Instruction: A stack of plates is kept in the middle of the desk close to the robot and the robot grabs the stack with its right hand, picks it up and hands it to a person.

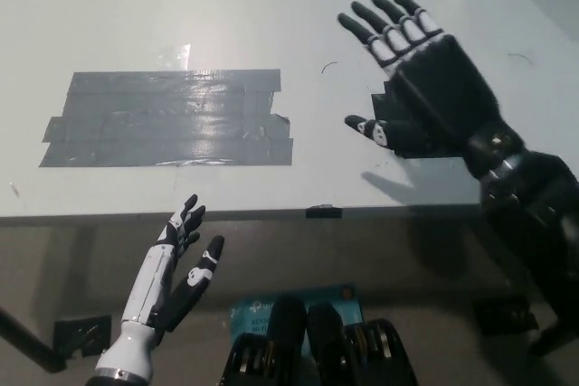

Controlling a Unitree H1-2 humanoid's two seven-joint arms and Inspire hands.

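Over the desk (136, 6), right side: black right hand (425, 88) held above the white top, palm down, fingers (384, 20) spread wide, gripping nothing.
Below the desk's near edge, lower left: white left hand (176, 264) at rest, fingers apart, empty.
Stack of plates: nowhere in view; not on the desk, not in either hand; no person in view either.
Step in hand: judged to be the end of the hand-over, with the right hand opened and free of its load.
Next move: likely calls only for drawing the right arm (534, 214) clear of the desk and down to rest, with no grasp left to make.
Desk marks: broad patch of grey tape (167, 119) in overlapping strips, left of centre; small dark tab (323, 212) on the near edge.
Writing: pale lettering on a blue item (249, 309) at the bottom, too small and too hidden to read; no brand or label legible elsewhere.
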